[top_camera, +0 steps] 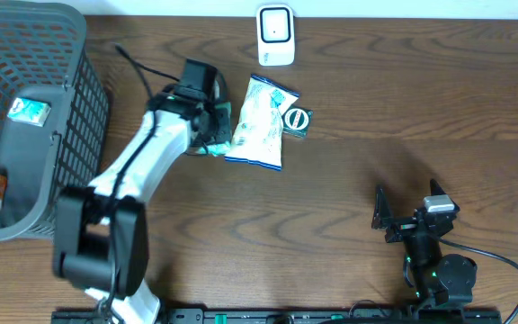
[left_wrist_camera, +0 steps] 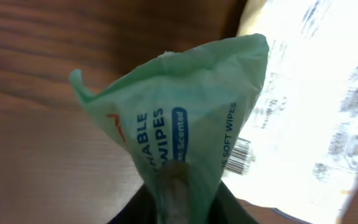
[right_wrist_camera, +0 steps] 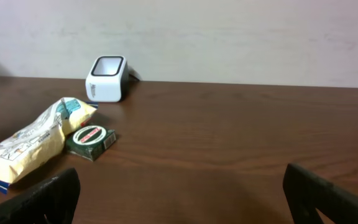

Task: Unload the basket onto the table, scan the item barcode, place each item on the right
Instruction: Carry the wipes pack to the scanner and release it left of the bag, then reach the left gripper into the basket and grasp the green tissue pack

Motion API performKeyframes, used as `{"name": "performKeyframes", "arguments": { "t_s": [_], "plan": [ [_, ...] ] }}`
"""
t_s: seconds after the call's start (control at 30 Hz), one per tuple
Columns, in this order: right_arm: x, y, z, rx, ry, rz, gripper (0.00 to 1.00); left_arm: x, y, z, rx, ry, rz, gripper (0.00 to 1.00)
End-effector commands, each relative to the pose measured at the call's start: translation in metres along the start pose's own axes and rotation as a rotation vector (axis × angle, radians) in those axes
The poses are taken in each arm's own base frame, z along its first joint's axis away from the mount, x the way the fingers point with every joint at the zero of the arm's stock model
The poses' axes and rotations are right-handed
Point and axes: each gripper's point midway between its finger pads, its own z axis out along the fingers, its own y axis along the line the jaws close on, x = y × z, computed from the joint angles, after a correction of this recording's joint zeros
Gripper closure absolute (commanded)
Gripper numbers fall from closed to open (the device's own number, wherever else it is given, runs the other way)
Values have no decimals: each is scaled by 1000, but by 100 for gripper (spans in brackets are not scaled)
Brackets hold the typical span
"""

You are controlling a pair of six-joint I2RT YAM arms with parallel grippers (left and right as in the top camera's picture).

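Note:
A pale green pack of wipes (left_wrist_camera: pixel 179 124) fills the left wrist view, with a barcode (left_wrist_camera: pixel 244 152) printed on the white snack bag behind it. My left gripper (left_wrist_camera: pixel 178 202) is shut on the pack's lower end, low over the table beside the white snack bag (top_camera: pixel 261 121). In the overhead view the gripper (top_camera: pixel 212 126) hides most of the pack (top_camera: pixel 207 148). The white scanner (top_camera: pixel 275 34) stands at the table's far edge, also seen from the right wrist (right_wrist_camera: pixel 107 78). My right gripper (top_camera: pixel 383 219) rests near the front right, open and holding nothing (right_wrist_camera: pixel 179 199).
A small dark green box (top_camera: pixel 297 120) lies against the snack bag's right side. A grey mesh basket (top_camera: pixel 79 108) at the left holds a few small packages. The snack bag (right_wrist_camera: pixel 30 140) and green box (right_wrist_camera: pixel 91 141) also show in the right wrist view.

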Motion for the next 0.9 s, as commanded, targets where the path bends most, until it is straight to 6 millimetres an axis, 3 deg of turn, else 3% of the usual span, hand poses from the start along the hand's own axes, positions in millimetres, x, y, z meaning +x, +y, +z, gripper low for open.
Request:
{"name": "performKeyframes", "arguments": {
  "t_s": [0.0, 0.13, 0.23, 0.3, 0.43, 0.5, 0.53, 0.67, 0.73, 0.87],
  "plan": [
    [1, 2, 0, -8, 1, 6, 1, 4, -13, 10, 16, 15, 45, 40],
    [1, 2, 0, -8, 2, 6, 1, -7, -23, 5, 42, -40, 59, 15],
    [1, 2, 0, -8, 2, 6, 1, -23, -27, -15, 64, -107, 59, 5],
    [1, 2, 0, -8, 1, 6, 1, -40, -28, -47, 87, -191, 48, 1],
    [1, 2, 0, -8, 1, 6, 1, -65, -16, -107, 111, -350, 15, 0],
    [1, 2, 0, -8, 2, 6, 1, -78, 2, -142, 86, -450, -21, 2],
    [1, 2, 0, -8, 1, 6, 1, -91, 37, -186, 5, -583, -88, 2],
    [1, 2, 0, -8, 1, 6, 1, -94, 107, -255, -141, -763, -233, 2],
    [1, 2, 0, -8, 1, 6, 1, -90, 141, -275, -195, -805, -306, 2],
    [1, 2, 0, -8, 2, 6, 1, -77, 202, -284, -293, -802, -447, 2]
  ]
}}
